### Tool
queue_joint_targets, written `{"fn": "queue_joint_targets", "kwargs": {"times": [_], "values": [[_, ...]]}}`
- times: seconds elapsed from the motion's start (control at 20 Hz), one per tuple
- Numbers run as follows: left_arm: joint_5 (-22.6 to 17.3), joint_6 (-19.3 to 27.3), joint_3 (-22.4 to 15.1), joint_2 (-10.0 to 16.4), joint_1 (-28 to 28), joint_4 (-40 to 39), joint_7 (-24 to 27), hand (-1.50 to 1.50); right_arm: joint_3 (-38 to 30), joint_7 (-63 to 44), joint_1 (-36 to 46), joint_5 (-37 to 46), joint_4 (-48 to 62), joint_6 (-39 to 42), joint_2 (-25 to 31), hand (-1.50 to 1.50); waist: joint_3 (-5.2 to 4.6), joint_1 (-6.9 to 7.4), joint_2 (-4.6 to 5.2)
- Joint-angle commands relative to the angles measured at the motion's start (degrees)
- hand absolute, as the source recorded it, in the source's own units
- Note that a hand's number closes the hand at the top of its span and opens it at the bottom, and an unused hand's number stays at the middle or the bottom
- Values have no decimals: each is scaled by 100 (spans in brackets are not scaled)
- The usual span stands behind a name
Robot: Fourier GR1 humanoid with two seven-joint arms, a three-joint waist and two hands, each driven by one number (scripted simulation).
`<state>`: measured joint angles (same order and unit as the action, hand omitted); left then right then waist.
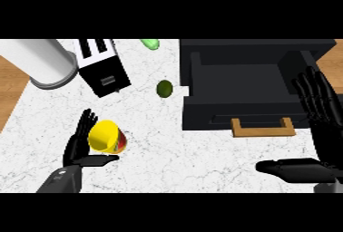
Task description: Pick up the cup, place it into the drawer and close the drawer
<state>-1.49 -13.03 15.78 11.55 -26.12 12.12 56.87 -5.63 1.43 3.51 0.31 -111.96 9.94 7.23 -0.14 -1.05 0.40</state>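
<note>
A yellow cup with a red band stands upright on the white marble counter, at the lower left. My left hand is open right beside it, fingers straight along the cup's left side and thumb under it. The black drawer stands pulled open at the upper right, its inside dark, with a tan handle on its front. My right hand is open at the right edge, fingers up beside the drawer's right front corner and thumb pointing left.
A black toaster and a white cylinder stand at the upper left. A dark green round fruit lies between the toaster and the drawer. A light green object shows at the top edge. Wood floor borders the counter's left side.
</note>
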Motion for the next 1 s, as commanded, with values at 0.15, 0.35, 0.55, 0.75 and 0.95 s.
{"fn": "queue_joint_targets", "kwargs": {"times": [0.15, 0.35, 0.55, 0.75, 0.95], "values": [[-27, -935, -44, -61, -118, 11, 448, -150, 23, 60, 229, 27, 296, -11, -34, -150, -4, 8, 16], [-167, -1101, 27, -177, -126, 122, 478, -150, -38, 38, 28, -97, 68, 134, 65, -150, -3, -25, 0], [-118, -1595, -128, -310, 0, 218, 565, 150, 202, -86, 191, 190, 262, -174, -211, -150, -6, 18, 6], [-288, -1888, -88, -485, -226, 290, 256, 150, -31, -215, 307, -119, 207, 41, 21, -150, -4, -5, 5], [-350, -1815, -121, -644, -239, 568, 337, 150, -52, -78, 62, -22, 123, 32, 35, -150, 3, 13, -17]]}}
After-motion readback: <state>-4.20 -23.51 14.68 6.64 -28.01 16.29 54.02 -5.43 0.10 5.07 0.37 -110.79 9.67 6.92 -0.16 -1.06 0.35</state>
